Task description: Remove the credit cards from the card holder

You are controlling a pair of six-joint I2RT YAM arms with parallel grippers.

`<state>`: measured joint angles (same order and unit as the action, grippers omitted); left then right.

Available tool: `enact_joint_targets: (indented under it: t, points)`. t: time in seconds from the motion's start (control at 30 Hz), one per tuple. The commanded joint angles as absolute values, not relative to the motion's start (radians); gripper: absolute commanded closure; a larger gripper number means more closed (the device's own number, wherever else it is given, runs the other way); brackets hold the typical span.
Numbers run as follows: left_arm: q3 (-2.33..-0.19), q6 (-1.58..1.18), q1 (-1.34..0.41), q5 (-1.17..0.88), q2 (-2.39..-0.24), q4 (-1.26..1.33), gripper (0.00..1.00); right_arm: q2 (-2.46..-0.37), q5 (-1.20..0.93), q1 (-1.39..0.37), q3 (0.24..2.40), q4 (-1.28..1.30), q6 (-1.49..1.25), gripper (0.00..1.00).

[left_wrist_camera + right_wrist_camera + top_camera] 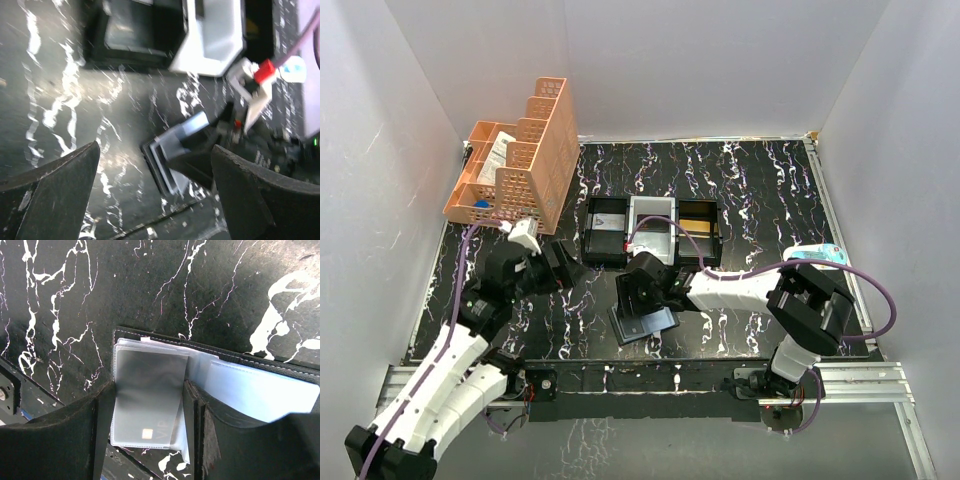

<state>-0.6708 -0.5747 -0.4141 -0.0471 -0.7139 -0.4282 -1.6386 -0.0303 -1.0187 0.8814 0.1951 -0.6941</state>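
risk: right gripper (150, 407) pinches the grey card (150, 375) across its width, clear sleeve included, so the sleeve may come along too. nothing pins the card holder (645, 322), so a pull could drag or lift it. holder lies open near the table's (760, 200) near edge, in front of the tray (650, 215). right arm reaches left, wrist tipped down. left gripper (555, 268) hovers just left, jaws spread wide, empty
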Motion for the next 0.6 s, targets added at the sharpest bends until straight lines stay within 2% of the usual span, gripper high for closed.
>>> enact_joint_targets:
  t: [0.0,0.2,0.4,0.57]
  points:
    - [-0.519,-0.779,-0.425,-0.33,-0.61,-0.292,0.1,-1.628,-0.088,-1.022,0.86,0.145,-0.723,0.49]
    - [-0.411,-0.913,-0.458,-0.352,-0.574,-0.296,0.14,-1.63,-0.086,-1.022,0.851,0.128,-0.742,0.49]
    - [-0.307,-1.0,-0.604,-0.278,-0.551,-0.183,0.31,-1.636,-0.077,-1.021,0.847,0.123,-0.756,0.49]
    - [-0.277,-1.041,-0.768,-0.179,-0.673,-0.075,0.44,-1.637,-0.067,-1.02,0.847,0.126,-0.759,0.49]
